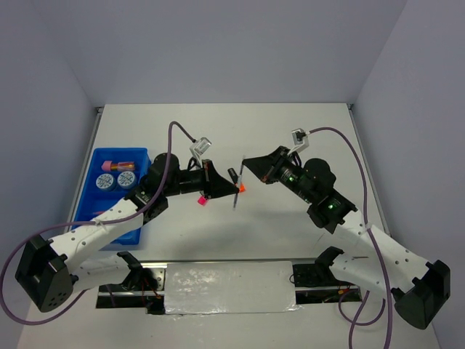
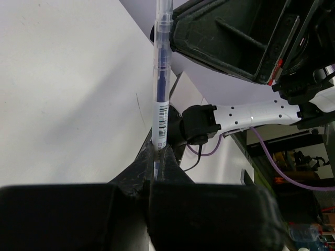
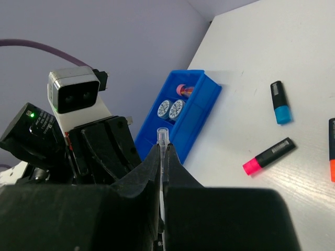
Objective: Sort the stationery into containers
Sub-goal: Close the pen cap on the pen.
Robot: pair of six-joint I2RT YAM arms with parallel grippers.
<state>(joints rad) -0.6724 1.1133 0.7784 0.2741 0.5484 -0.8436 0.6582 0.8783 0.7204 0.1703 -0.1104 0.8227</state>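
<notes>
Left wrist view: the left gripper [image 2: 155, 151] has its black wedge-shaped jaws pressed together on the lower end of a thin pen [image 2: 161, 78], a clear plastic barrel with a barcode label. In the right wrist view the right gripper [image 3: 163, 151] is likewise clamped on the same pen, its clear tip poking out between the matte fingers. The pen hangs above the middle of the worktop [image 1: 305, 131]. By the left edge sits the glossy blue tray [image 3: 201, 107], holding two round patterned rolls [image 3: 166, 109] and a pink cylinder [image 3: 183, 90]. Stubby black blue highlighter [image 3: 280, 102], pink highlighter [image 3: 268, 156] and orange highlighter [image 3: 332, 151] lie on the white surface.
</notes>
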